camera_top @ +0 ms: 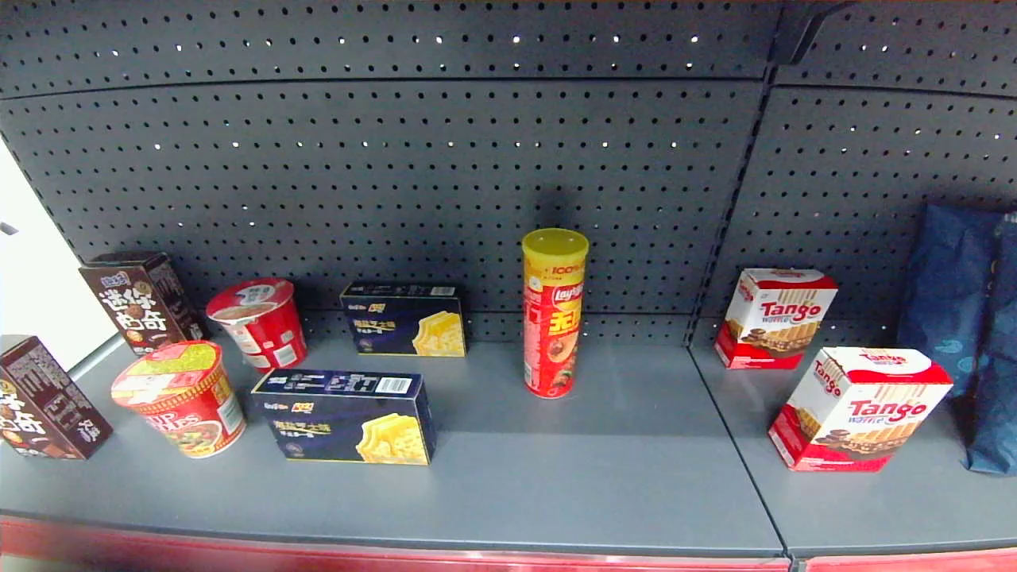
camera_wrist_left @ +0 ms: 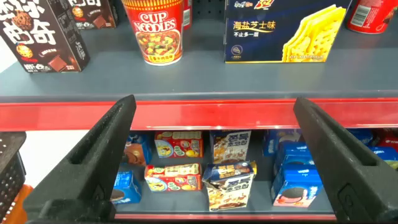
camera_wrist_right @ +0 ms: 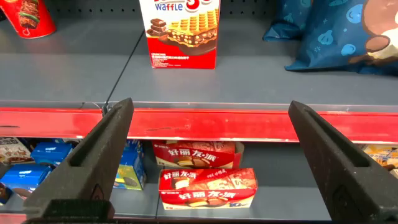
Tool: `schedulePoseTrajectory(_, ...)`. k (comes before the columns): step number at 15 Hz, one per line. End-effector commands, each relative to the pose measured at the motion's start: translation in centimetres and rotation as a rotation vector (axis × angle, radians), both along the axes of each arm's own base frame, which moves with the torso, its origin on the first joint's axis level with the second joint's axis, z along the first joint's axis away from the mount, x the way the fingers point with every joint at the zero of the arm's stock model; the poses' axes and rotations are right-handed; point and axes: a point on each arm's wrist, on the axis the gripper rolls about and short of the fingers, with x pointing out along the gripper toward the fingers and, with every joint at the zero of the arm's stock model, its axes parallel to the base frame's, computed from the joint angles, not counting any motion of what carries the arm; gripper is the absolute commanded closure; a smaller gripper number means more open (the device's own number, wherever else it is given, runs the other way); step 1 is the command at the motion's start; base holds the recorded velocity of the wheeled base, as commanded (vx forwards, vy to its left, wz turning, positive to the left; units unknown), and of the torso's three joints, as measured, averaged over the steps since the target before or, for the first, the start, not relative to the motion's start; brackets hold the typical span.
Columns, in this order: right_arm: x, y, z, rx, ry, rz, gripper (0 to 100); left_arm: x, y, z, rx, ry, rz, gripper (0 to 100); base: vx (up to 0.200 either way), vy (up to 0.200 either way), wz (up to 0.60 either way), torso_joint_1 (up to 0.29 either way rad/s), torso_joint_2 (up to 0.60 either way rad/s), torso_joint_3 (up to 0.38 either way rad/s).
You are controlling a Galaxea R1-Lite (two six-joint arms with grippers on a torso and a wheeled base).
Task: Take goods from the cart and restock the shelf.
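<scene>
1. Shelf (camera_top: 556, 477) is sitting straight ahead, a grey deck with a red front edge (camera_wrist_left: 211, 115), and goods are standing spread out on it.
2. A chip can (camera_top: 554, 314) is standing upright near the middle, well apart from everything else.
3. Left of it, a front cup noodles (camera_top: 181, 397), a blue cracker box (camera_top: 349, 417) and a brown chocolate box (camera_top: 48, 401) are sitting near the edge, each with a twin farther back.
4. Right of it, two wafer boxes are standing, the front wafer box (camera_top: 858, 409) near some blue bags (camera_top: 969, 318).
5. Left gripper (camera_wrist_left: 214, 106) is hovering in front of the red edge, jaws spread wide, pinching nothing and touching nothing.
6. Right gripper (camera_wrist_right: 211, 106) is doing the same in front of the wafer box, jaws wide apart and not touching anything.
7. Snack boxes (camera_wrist_right: 205, 186) are sitting on the lower shelf (camera_wrist_right: 292, 180).
</scene>
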Motion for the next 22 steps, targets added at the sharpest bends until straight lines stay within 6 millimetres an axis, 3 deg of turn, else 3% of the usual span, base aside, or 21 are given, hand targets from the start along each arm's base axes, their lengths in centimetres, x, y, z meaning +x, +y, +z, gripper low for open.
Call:
schedulePoseTrajectory(1, 0.00, 0.00, 0.00, 0.000, 0.000, 0.000, 0, 0.00, -0.01, 0.00, 0.001, -0.001, -0.003, 0, 0.000, 0.000, 0.00, 0.000, 0.00, 0.000)
schedulePoseTrajectory(5, 0.00, 0.00, 0.00, 0.000, 0.000, 0.000, 0, 0.00, 0.00, 0.00, 0.000, -0.001, 0.000, 0, 0.000, 0.000, 0.00, 0.000, 0.00, 0.000)
schedulePoseTrajectory(22, 0.00, 0.00, 0.00, 0.000, 0.000, 0.000, 0, 0.00, 0.00, 0.00, 0.000, -0.001, 0.002, 0, 0.000, 0.000, 0.60, 0.003, 0.00, 0.002)
